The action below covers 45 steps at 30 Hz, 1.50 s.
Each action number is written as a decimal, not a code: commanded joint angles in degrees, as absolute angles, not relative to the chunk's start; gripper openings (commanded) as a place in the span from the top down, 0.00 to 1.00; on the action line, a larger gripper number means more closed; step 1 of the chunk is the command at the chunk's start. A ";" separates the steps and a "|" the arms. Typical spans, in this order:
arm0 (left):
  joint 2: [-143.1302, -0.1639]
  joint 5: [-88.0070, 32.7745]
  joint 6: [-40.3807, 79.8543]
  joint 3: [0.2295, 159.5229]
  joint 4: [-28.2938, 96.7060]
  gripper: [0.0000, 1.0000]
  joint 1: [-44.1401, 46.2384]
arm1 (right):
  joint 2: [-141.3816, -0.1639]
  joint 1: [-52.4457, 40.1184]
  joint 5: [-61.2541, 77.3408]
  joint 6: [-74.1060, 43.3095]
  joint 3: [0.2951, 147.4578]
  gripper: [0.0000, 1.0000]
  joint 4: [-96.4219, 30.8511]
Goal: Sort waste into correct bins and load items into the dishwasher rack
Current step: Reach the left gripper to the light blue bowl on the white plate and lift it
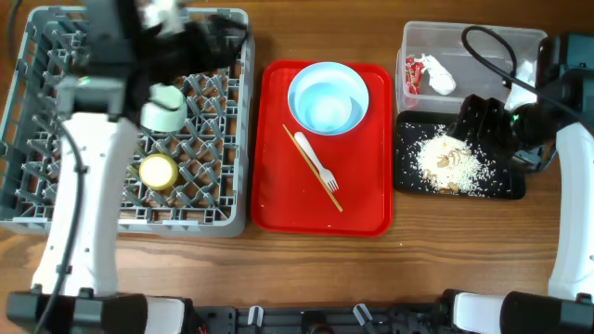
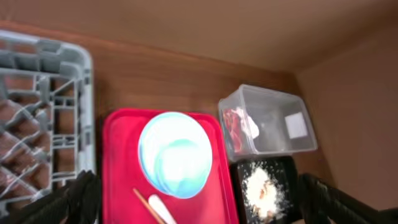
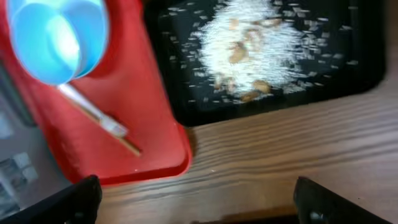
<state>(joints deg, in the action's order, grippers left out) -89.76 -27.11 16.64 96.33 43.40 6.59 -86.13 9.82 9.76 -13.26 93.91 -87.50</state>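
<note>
Fork (image 1: 316,160): white, lies flat on the red tray (image 1: 278,186), on the near side of the big bowl. Long way runs far-left to near-right. Wide end points near-right.
Stick (image 1: 335,201): thin wood, same slant as the fork and right beside it. Sticks out past the fork at both ends. Touching or not, can't tell.
Big bowl (image 1: 327,97): pale blue-white, round, open side up, at the far end of the red tray.
Rack (image 1: 186,221): big grey crate w/ pegs, left of the red tray.
Yellow cup (image 1: 158,172): in the rack, near the middle.
Pale bowl (image 1: 165,109): in the rack, just behind the cup, partly under the L arm.
Clear tub (image 1: 436,37): far right of the table.
Wrapper (image 1: 419,74): red & white, crumpled, in the tub's left end.
Black tray (image 1: 501,186): just in front of the tub.
Rice bits (image 1: 450,160): off-white pile in the middle of the black tray.
L claw (image 2: 196,183): spread wide, nothing in it, up over the rack's far side.
R claw (image 1: 481,122): spread wide, nothing in it, over the black tray's far edge.
Table (image 1: 464,260): brown wood w/ grain.
Room: plain brown boards behind & beside the table in the L wrist view.
</note>
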 commanded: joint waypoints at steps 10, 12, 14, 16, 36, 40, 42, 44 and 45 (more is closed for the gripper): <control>-121.62 0.54 11.94 104.20 35.66 0.00 36.99 | -85.27 9.82 4.89 -16.47 94.11 0.01 -88.01; -125.64 0.54 11.99 104.20 35.83 0.00 37.85 | -85.27 9.82 4.89 -16.47 94.11 0.00 -88.09; -129.01 0.54 11.99 104.12 37.93 0.04 38.02 | -85.27 9.82 4.89 -16.47 94.11 0.00 -88.05; -130.91 0.58 11.97 104.09 40.23 0.11 38.02 | -85.27 9.82 4.89 -16.47 94.11 0.00 -87.90; -116.62 0.40 11.97 104.27 46.39 0.96 35.20 | -85.27 9.82 4.91 -15.16 94.11 0.00 -88.14; -109.51 -12.64 11.97 104.27 46.00 0.96 25.47 | -85.27 9.82 4.89 -15.14 94.11 0.00 -88.12; -108.42 -21.85 11.97 104.27 44.73 0.96 17.87 | -85.27 9.82 4.91 -15.16 94.11 0.00 -88.12; -108.55 -32.77 11.97 104.27 43.20 0.96 10.24 | -85.27 9.82 4.89 -15.07 94.11 0.00 -88.12; -108.55 -39.57 11.97 104.27 42.13 0.96 5.93 | -85.27 9.82 4.91 -15.09 94.11 0.00 -88.05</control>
